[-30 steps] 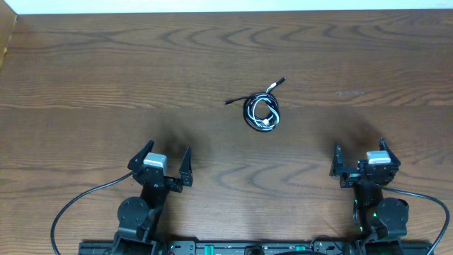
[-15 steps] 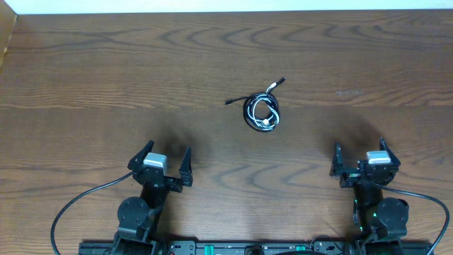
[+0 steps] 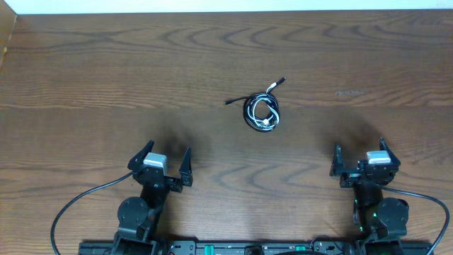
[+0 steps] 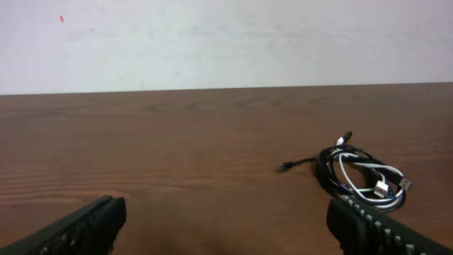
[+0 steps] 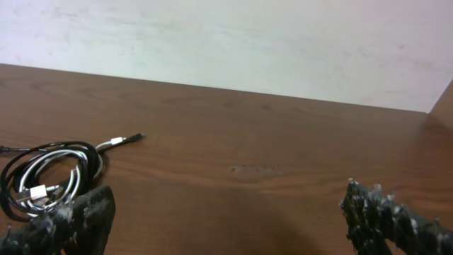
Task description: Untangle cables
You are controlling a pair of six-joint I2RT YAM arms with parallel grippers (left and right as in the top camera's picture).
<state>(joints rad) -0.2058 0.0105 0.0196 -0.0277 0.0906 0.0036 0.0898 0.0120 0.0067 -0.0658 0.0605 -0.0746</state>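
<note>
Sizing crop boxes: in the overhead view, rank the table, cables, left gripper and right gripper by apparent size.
1. the table
2. left gripper and right gripper, which look alike
3. cables, smallest

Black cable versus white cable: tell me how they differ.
The black cable forms the outer ring; the white cable loops mostly inside it. In the overhead view, the black cable's loose end trails left, the white cable's toward the upper right. Both lie looped together on the table.
</note>
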